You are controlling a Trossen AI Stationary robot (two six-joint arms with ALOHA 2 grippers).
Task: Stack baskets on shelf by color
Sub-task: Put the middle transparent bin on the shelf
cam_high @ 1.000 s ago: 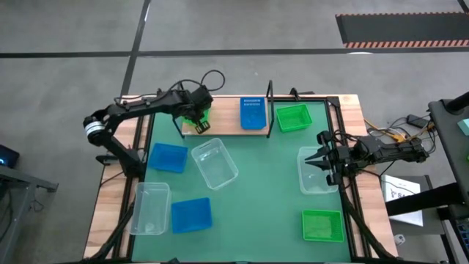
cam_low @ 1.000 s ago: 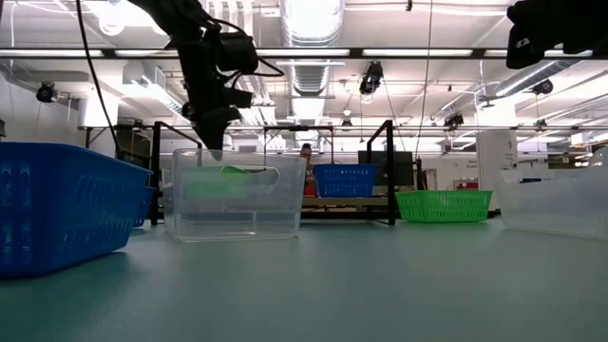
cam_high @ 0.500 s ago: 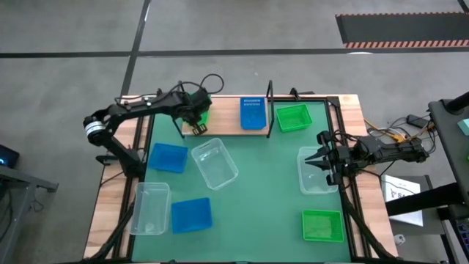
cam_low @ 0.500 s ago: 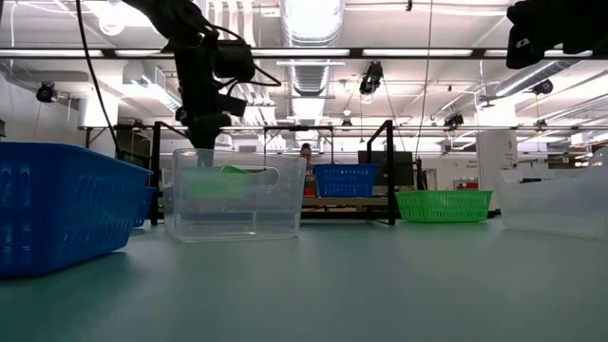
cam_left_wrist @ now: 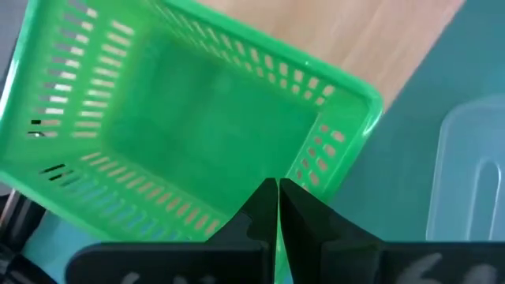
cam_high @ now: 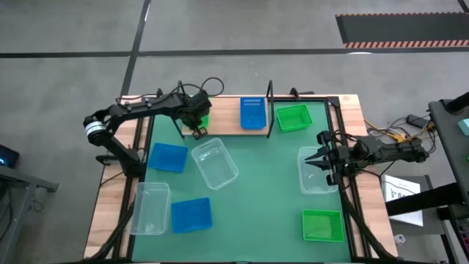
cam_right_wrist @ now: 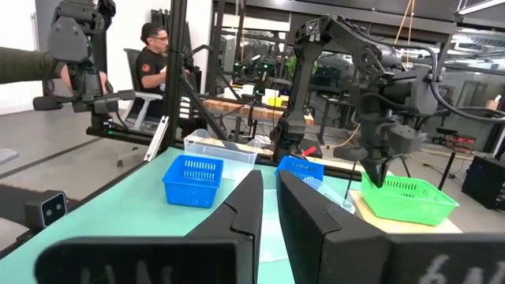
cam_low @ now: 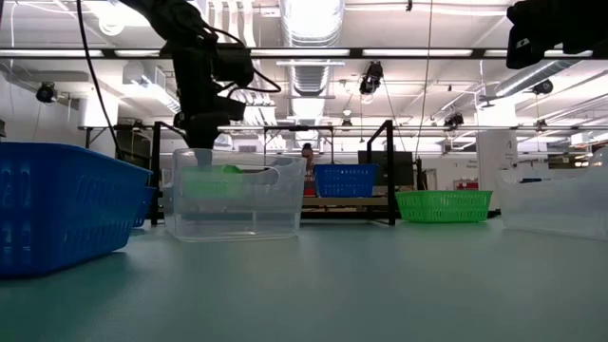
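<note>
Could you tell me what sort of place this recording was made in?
Probably a robotics lab or workshop: exposed ceiling ducts and strip lights, a person seated at a workbench, and other robot arms standing beyond the table.

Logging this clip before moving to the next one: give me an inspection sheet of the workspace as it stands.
Surface: green mat on a wooden table.
Job's things: shelf holds a blue basket; green basket beside it; other blue, clear and green baskets lie scattered on the mat.
Clutter: nothing seen.
Grippers: left gripper jaws shut on green basket rim over the shelf's left end; right gripper at a clear basket, jaws nearly together.
Cables: black loop behind the left arm.
Surroundings: seated person beyond the table.
</note>
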